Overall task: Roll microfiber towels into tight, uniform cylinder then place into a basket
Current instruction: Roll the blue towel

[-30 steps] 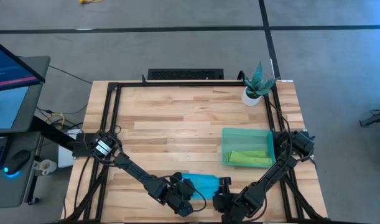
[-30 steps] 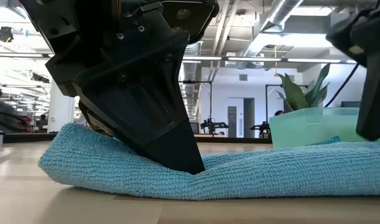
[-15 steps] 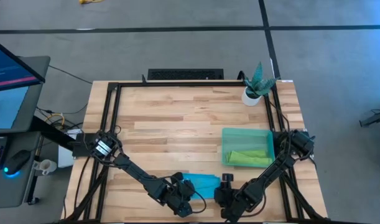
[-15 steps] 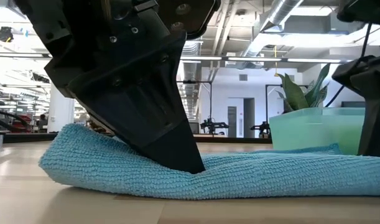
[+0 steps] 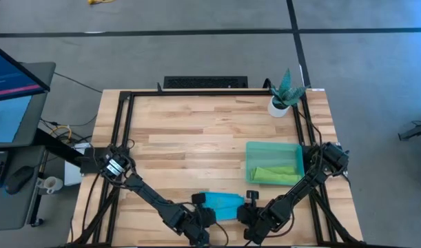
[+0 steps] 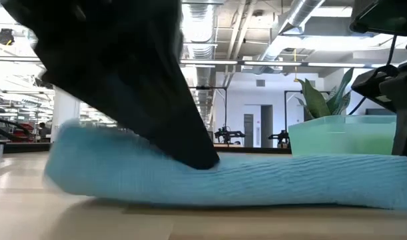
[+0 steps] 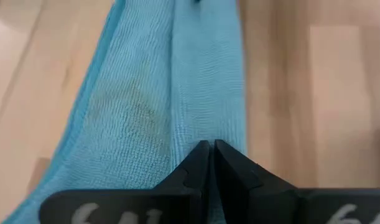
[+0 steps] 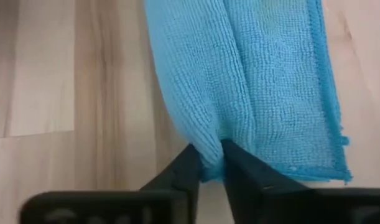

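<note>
— High view first: where is the turquoise towel [image 5: 222, 204] found?

— It is laid along the near edge of the table [image 5: 196, 131], folded into a long, low band. It is flanked by both arms, the left gripper [image 5: 204, 215] at its left end and the right gripper [image 5: 246, 212] at its right end.

— How is the left gripper seen at the cloth?

— In the left wrist view its fingers [image 7: 196, 165] are pressed together tip to tip, set down on the towel [image 7: 171, 106] along a lengthwise crease. Whether any fabric is caught between them cannot be told. In the low view a dark wedge of that gripper [image 6: 193, 157] is pushed down into the towel [image 6: 270, 180].

— And the right gripper?

— In the right wrist view a raised fold of the towel [image 8: 239, 93] is pinched between its fingers [image 8: 188, 165], which are nearly closed with only the cloth between them. The hemmed edge is left lying flat on the wood beside it.

— Where is the basket [image 5: 251, 162] placed?

— At the right side of the table, just beyond the towel's right end. The lime green towel [image 5: 275, 173] is already held inside it, against the near wall. A small potted plant [image 5: 283, 93] is stood at the far right corner.
</note>
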{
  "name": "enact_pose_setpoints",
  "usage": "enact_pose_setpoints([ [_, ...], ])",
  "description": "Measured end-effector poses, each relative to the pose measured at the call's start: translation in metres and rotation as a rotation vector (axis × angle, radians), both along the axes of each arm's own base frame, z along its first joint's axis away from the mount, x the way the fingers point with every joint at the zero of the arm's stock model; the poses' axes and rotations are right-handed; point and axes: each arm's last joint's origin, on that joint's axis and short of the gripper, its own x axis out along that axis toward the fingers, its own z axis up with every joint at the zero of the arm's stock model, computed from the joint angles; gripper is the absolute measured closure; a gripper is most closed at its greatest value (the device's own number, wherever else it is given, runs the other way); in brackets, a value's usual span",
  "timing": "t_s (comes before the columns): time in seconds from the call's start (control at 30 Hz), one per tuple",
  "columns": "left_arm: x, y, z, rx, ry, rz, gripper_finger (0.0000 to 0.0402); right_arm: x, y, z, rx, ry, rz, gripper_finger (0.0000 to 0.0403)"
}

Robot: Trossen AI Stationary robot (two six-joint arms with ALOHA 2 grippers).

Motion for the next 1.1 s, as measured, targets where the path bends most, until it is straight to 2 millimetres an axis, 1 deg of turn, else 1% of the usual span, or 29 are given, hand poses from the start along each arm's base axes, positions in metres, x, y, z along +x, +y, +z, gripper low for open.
enact_pose_setpoints([
  [0.13, -0.004, -0.008, 0.016, 0.086, 0.031, -0.012, 0.0384, 0.001, -0.001, 0.0, 0.002, 0.006, -0.002, 0.0358],
  [0.23, -0.009, -0.012, 0.032, 0.17, 0.051, -0.005, 0.0384, 0.001, -0.001, 0.0, 0.004, 0.008, -0.001, 0.0382],
  [0.33, -0.016, -0.019, 0.048, 0.259, 0.054, -0.021, 0.0384, 0.001, -0.001, 0.0, 0.007, 0.01, 0.0, 0.0392],
  [0.43, -0.025, -0.031, 0.055, 0.315, 0.045, -0.098, 0.0384, 0.001, -0.001, 0.0, 0.008, 0.011, 0.0, 0.0384],
  [0.53, -0.033, -0.041, 0.055, 0.347, 0.058, -0.177, 0.0384, 0.001, -0.001, 0.0, 0.009, 0.012, 0.0, 0.0369],
  [0.6, -0.035, -0.044, 0.055, 0.337, 0.067, -0.198, 0.0384, 0.001, -0.001, 0.0, 0.012, 0.014, 0.001, 0.0366],
  [0.77, -0.034, -0.044, 0.055, 0.305, 0.055, -0.168, 0.0376, 0.001, -0.001, 0.0, 0.012, 0.013, 0.0, 0.0377],
  [0.87, -0.033, -0.043, 0.054, 0.285, 0.065, -0.168, 0.0352, 0.001, -0.001, -0.001, 0.012, 0.013, 0.0, 0.0381],
  [1.0, -0.033, -0.04, 0.047, 0.244, 0.067, -0.129, 0.0301, 0.001, -0.001, 0.0, 0.013, 0.012, 0.0, 0.0375],
  [1.1, -0.032, -0.034, 0.039, 0.237, 0.074, -0.099, 0.0265, 0.001, -0.001, 0.0, 0.013, 0.012, 0.0, 0.0371],
])
